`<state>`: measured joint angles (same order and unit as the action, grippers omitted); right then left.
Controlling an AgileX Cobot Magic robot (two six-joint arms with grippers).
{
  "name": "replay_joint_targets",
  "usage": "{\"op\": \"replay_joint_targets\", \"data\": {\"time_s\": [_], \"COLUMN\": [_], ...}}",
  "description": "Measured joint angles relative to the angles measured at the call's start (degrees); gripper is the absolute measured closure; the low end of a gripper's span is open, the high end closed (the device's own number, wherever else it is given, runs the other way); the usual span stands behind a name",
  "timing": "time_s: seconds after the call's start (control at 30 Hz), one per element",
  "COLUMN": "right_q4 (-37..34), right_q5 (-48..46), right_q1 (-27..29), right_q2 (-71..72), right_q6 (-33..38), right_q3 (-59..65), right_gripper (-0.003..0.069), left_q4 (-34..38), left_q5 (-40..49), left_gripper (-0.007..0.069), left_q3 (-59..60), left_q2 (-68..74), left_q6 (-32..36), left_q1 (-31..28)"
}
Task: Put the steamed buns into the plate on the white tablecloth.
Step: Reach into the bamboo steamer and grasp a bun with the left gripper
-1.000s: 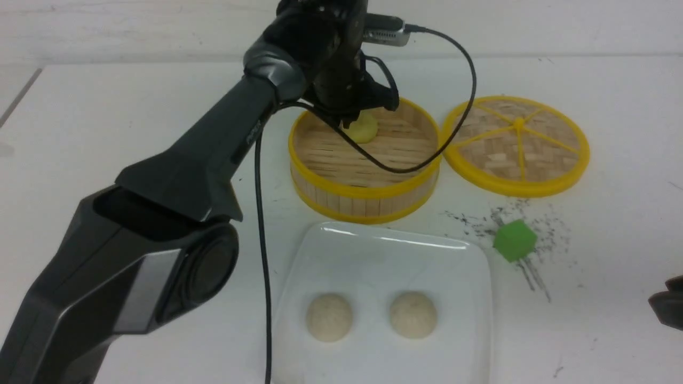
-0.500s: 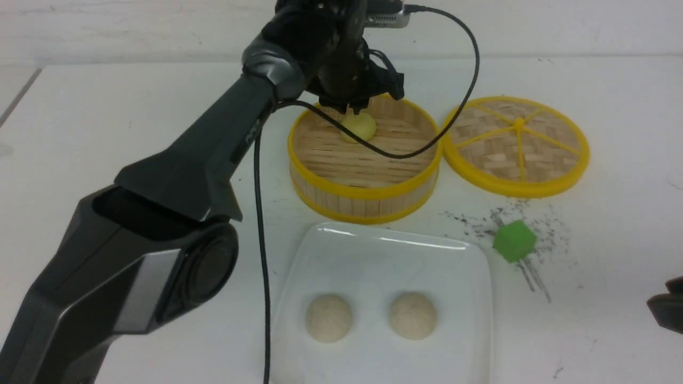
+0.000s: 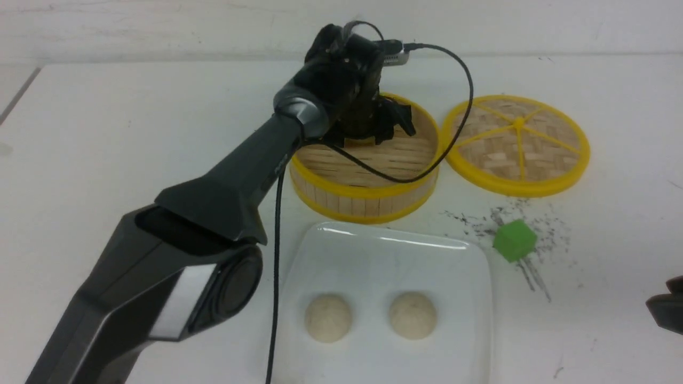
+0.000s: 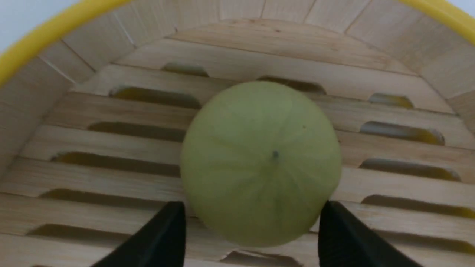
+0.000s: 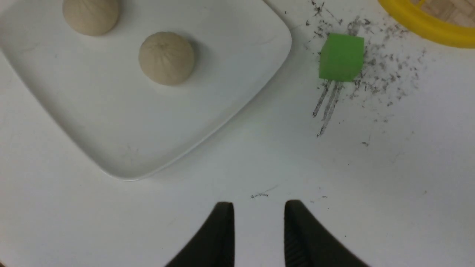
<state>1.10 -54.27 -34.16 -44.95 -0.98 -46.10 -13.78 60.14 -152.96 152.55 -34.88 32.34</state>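
Note:
Two beige-grey steamed buns lie side by side in the white square plate on the white tablecloth. The right wrist view shows the same buns and plate. A pale yellow bun rests on the slats of the bamboo steamer. My left gripper is down inside the steamer and open, a fingertip on each side of that bun, which the gripper hides in the front view. My right gripper hovers open and empty over bare cloth.
The steamer's woven lid lies flat to the right of the steamer. A green cube sits among dark specks right of the plate. The left arm's cable hangs down past the plate's left edge.
My left gripper has dropped lower into the steamer and its fingers have spread around the yellow bun, which it now hides in the front view. The right arm has barely moved.

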Motion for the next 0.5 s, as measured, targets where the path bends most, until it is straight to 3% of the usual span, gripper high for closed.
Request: {"op": "replay_joint_targets", "data": {"time_s": [0.33, 0.43, 0.47, 0.5], "right_q4": [0.00, 0.00, 0.00, 0.00], "right_q5": [0.05, 0.05, 0.05, 0.05], "right_q1": [0.00, 0.00, 0.00, 0.00], "right_q2": [0.00, 0.00, 0.00, 0.00], "right_q6": [0.00, 0.00, 0.00, 0.00], "right_q3": [0.00, 0.00, 0.00, 0.00], "right_gripper": [0.0433, 0.0432, 0.0432, 0.0432], "left_q4": [-11.05, -14.60, -14.71, -15.07], "left_q5": [-1.89, -1.72, -1.72, -1.85], "left_gripper": [0.0186, 0.0316, 0.0326, 0.0433], "left_q3": [-0.20, -0.20, -0.20, -0.20], "left_q2": [1.67, 2.28, 2.28, 2.33], "left_q6": [-9.58, -11.53, -11.58, -12.05], "left_q1": [2.58, 3.05, 3.05, 3.10]}}
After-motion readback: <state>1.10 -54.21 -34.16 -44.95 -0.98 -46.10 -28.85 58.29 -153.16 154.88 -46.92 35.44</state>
